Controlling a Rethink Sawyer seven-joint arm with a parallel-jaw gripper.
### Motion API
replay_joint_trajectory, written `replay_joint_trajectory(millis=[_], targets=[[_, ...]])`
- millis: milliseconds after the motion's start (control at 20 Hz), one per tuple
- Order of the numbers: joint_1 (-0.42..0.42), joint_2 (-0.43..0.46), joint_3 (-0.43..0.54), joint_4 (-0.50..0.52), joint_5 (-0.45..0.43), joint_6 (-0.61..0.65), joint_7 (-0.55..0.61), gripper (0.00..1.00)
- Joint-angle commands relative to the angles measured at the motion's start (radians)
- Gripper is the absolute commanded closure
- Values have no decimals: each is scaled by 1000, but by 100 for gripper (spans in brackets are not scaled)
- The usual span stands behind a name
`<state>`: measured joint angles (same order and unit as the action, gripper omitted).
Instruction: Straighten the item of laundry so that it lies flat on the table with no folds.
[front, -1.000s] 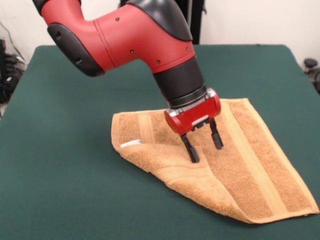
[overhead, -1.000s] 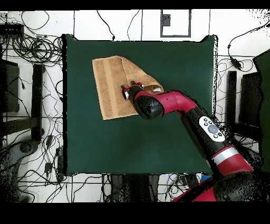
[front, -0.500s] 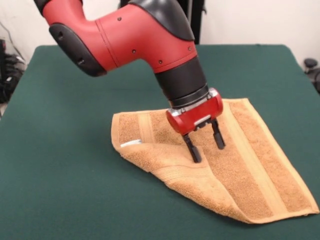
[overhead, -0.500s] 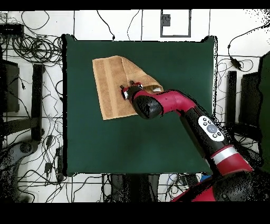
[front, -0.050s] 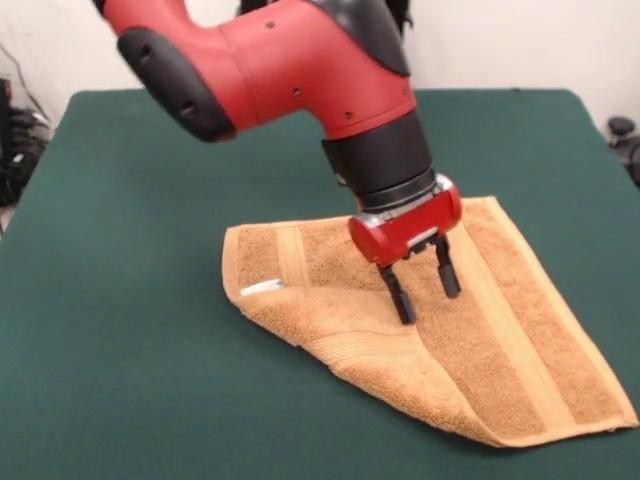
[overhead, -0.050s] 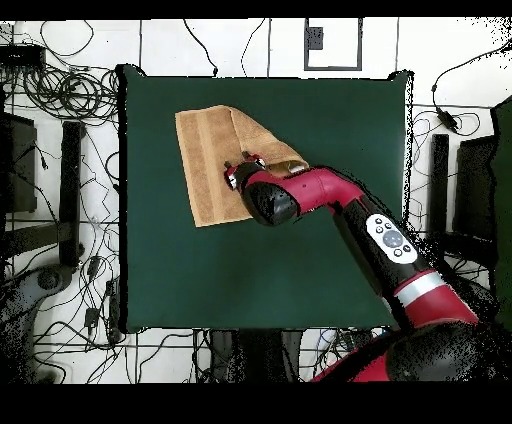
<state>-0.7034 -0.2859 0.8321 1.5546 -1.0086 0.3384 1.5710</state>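
Observation:
The orange-tan towel lies on the dark green table, right of centre in the front view. Its near-left part is folded over onto itself in a thick flap, and a small white tag shows at the left edge. My gripper hangs over the middle of the towel, just past the flap's edge. It is open, with nothing between its fingers and the tips close to the cloth. From overhead, the towel is at the upper left of the table, with the gripper above its right part.
The towel's right corner lies close to the near right of the front view. Cables and stands surround the table on the floor in the overhead view.
The gripper has shifted a little to the right in the front view, staying open above the towel. The towel's shape has not changed.

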Motion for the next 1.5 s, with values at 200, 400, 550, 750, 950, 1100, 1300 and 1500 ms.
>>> replay_joint_trajectory(millis=[200, 400, 550, 750, 950, 1100, 1300, 1500], targets=[[172, -108, -134, -13, -218, -155, 19, 0], [169, -101, -131, -17, -211, -157, 15, 0], [166, -98, -129, -18, -197, -151, 7, 0], [195, -121, -163, -14, -211, -190, 47, 0], [335, -178, -374, -28, -191, -444, 155, 0], [336, -158, -405, -10, -112, -555, 96, 0], [345, -143, -410, -5, -99, -599, 71, 0], [358, -146, -410, -14, -140, -625, 52, 0]])
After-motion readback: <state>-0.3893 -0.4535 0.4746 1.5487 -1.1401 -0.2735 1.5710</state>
